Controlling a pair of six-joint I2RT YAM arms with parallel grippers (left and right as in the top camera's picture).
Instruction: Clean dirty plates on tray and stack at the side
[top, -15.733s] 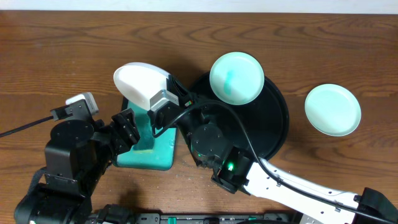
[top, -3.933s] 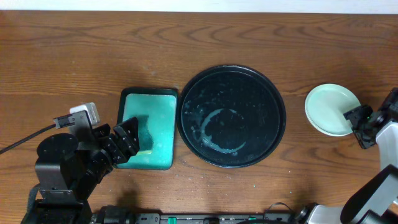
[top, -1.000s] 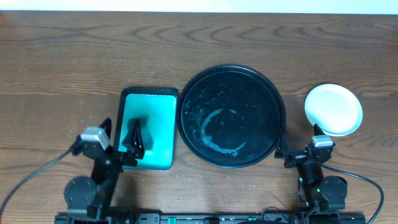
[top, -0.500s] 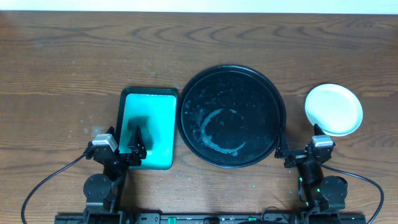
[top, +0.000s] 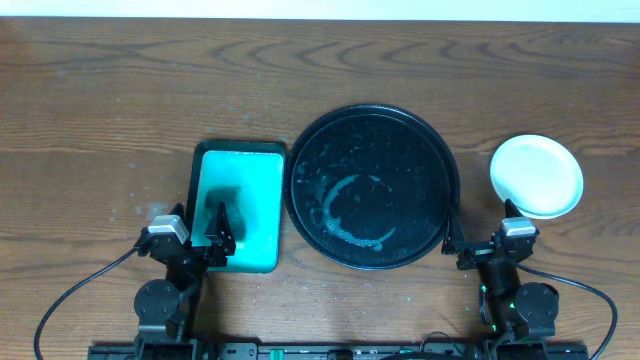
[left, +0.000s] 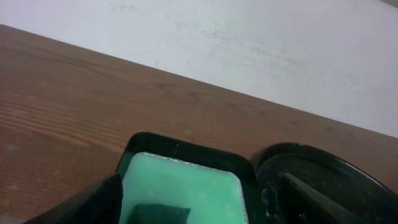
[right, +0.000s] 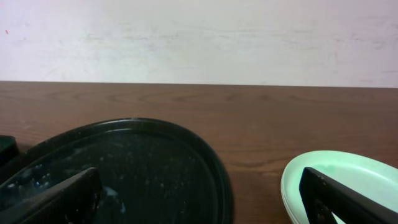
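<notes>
tray (top: 372, 107) rim: teal tray (top: 262, 200) just beside, left; stacked plates (top: 536, 176) apart, right; tabletop (top: 475, 140) between | left gripper (top: 200, 228): left of tray, spread wide, empty | right gripper (top: 482, 228): at tray's right edge, spread wide, empty

Left arm (top: 160, 298) — folded compactly at the near edge of the surface, wrist low and pointing forward. Left pincer (left: 199, 182): fingers spread wide, holding nothing. Right arm (top: 520, 305) — same folded pose, wrist forward. Right pincer (right: 199, 175): fingers fully apart, nothing between them.
</notes>
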